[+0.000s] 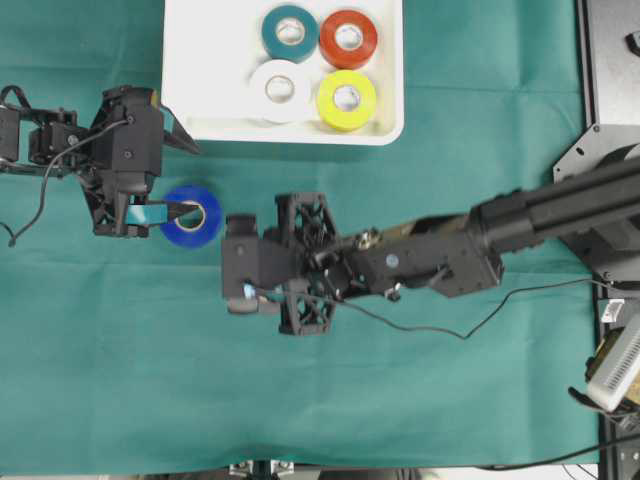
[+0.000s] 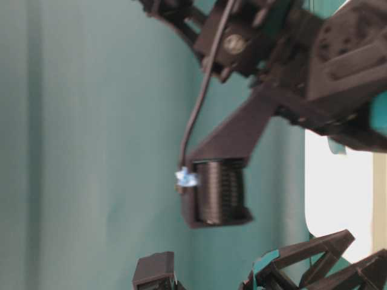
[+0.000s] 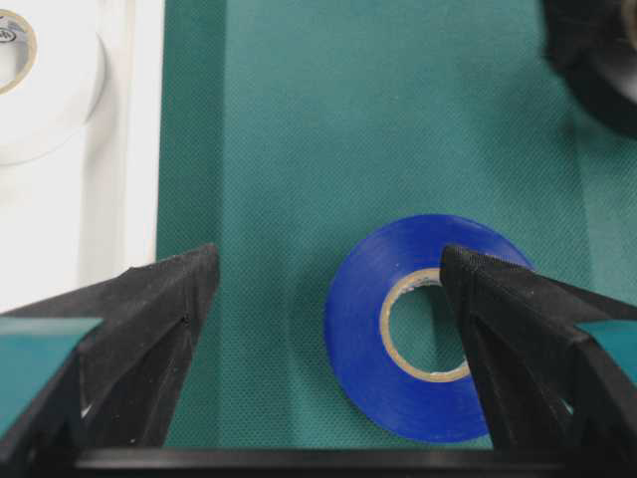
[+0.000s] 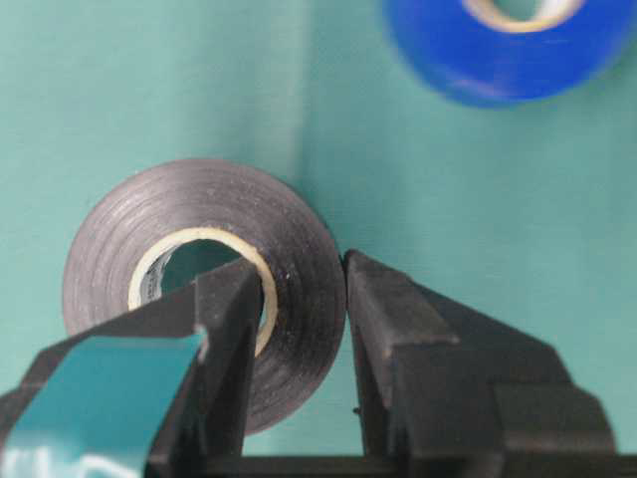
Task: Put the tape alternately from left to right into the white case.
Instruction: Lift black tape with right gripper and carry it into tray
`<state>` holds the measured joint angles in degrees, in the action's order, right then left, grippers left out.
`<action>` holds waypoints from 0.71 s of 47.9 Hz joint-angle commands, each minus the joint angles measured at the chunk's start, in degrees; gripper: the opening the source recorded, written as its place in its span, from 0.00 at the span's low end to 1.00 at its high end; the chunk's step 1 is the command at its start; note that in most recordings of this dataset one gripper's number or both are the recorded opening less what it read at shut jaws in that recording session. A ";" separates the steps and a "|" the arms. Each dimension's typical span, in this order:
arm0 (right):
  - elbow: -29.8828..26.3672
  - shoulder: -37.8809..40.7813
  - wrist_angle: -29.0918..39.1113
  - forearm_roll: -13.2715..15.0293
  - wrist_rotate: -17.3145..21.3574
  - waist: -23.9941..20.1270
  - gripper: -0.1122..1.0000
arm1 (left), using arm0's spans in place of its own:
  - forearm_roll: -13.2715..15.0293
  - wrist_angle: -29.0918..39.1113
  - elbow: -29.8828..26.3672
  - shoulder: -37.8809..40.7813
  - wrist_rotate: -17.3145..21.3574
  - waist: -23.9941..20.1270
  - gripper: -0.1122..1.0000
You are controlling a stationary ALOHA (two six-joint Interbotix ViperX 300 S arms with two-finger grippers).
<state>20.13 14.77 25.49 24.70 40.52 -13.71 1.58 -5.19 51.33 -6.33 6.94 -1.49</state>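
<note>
We see a teal-green cloth [image 1: 120, 380] covering the table, creased near its left edge, a grey metal plate [image 1: 612, 70] past its right edge, a white box [image 1: 618, 365] below that

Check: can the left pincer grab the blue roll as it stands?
No, it must be lowered first. The left pincer is open, one finger over the blue roll core, the other outside above bare cloth; nothing blocks closing.

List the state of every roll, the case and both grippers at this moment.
Blue roll: flat on cloth, outside case.
Black roll: clamped by its wall.
Teal, red-orange, white, yellow rolls: flat in case.
White case: holds four rolls.
Left gripper: open, one finger above the blue roll.
Right gripper: shut on black roll.
</note>
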 commanded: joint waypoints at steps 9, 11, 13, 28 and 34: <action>2.20 -10.81 -0.44 1.49 0.09 4.22 0.32 | 0.09 -0.26 -0.53 -0.88 -0.09 0.44 0.66; 2.90 -11.43 -0.44 1.85 0.09 5.01 0.32 | 0.00 -0.26 -0.53 -0.88 -0.09 0.44 0.66; 3.52 -11.95 -0.53 2.02 0.00 5.98 0.32 | 0.00 -0.26 -0.44 -0.88 -0.09 0.44 0.66; 5.63 -14.77 -6.94 4.39 0.00 15.12 0.32 | 0.00 -0.26 -0.44 -0.88 -0.09 0.70 0.66; 5.71 -14.68 -10.55 4.39 0.09 18.81 0.32 | 0.09 -0.26 -0.44 -0.88 -0.09 0.88 0.66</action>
<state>26.37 6.33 17.23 28.92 40.52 3.16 1.49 -5.19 51.33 -6.33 6.94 -0.88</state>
